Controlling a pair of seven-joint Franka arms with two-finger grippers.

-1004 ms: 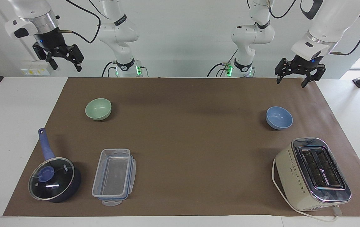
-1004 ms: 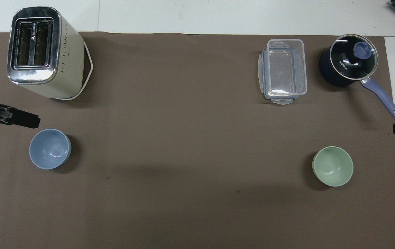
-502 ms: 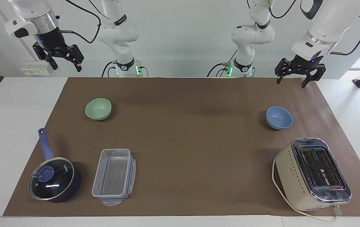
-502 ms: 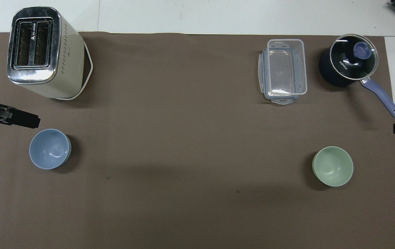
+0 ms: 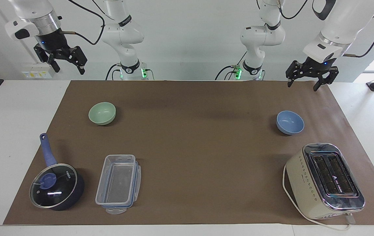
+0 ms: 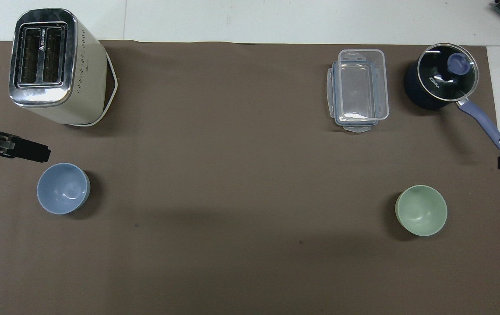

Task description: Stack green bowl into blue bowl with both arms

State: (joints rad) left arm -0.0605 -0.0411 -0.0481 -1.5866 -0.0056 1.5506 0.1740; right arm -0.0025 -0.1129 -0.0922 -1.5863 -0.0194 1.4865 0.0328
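The green bowl (image 5: 102, 113) sits upright on the brown mat (image 5: 193, 131) toward the right arm's end of the counter (image 5: 10, 131), with nothing in it. The blue bowl (image 5: 290, 122) sits upright on the same mat toward the left arm's end, also with nothing in it, well apart from the green bowl. Neither bowl is touched by anything.

The right gripper (image 5: 68, 65) hangs high in the air above the counter's edge nearest the robots, at the right arm's end, with its fingers spread apart and nothing between them. The left gripper (image 5: 304, 83) hangs above the mat's edge nearest the robots, at the left arm's end, its fingers likewise apart and holding nothing.

Farther from the robots than the green bowl, a dark-blue saucepan (image 5: 57, 186) with a glass lid stands beside a clear plastic box (image 5: 118, 183), the saucepan closer to the counter's end. Farther from the robots than the blue bowl stands a cream toaster (image 5: 324, 181), with its white cord (image 5: 300, 211) looped around its base.
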